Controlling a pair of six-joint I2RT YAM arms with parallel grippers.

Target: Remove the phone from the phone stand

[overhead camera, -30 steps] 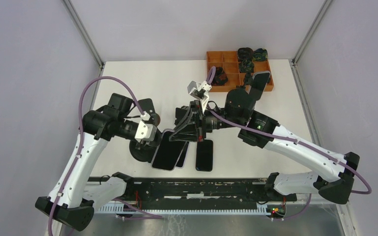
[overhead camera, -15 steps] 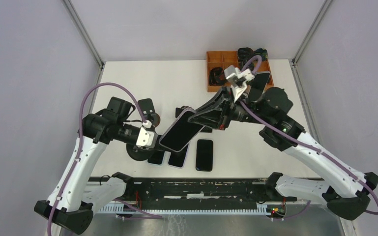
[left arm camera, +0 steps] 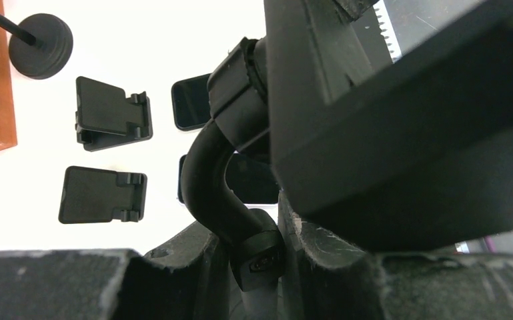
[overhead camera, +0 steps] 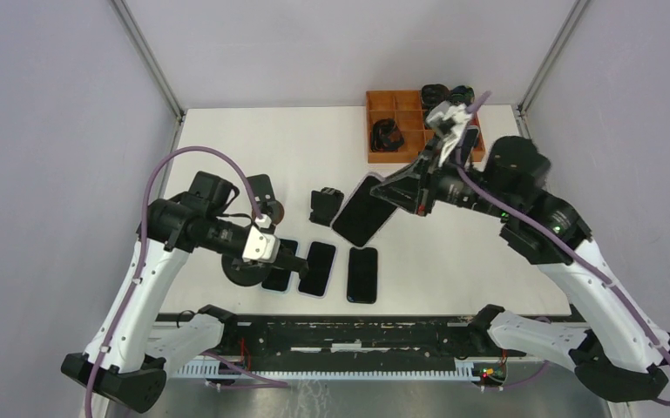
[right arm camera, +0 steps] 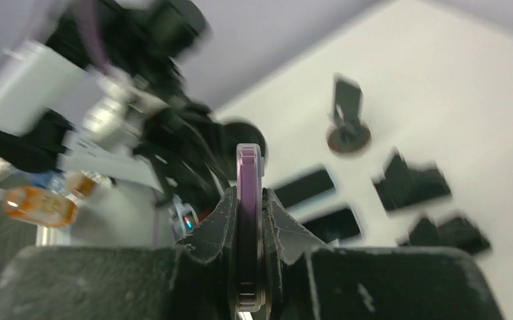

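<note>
My right gripper [overhead camera: 408,188] is shut on the short end of a dark phone with a purple rim [overhead camera: 362,209] and holds it in the air, tilted, over the middle of the table. In the right wrist view the phone [right arm camera: 248,175] stands edge-on between my fingers [right arm camera: 216,223]. My left gripper [overhead camera: 270,254] is shut on the curved black neck of the phone stand [left arm camera: 212,190], whose round base [overhead camera: 237,271] rests near the front left. The stand's cradle holds no phone. The phone is well clear of the stand.
Three dark phones [overhead camera: 362,274] lie flat side by side near the front edge. Two small folding stands [overhead camera: 324,205] and a round-based stand [overhead camera: 274,212] sit mid-table. An orange compartment tray [overhead camera: 382,104] with dark items is at the back right.
My right gripper has carried the phone up and away from the stand, toward the back right. My left gripper has stayed shut on the stand and shifted slightly toward the front.
</note>
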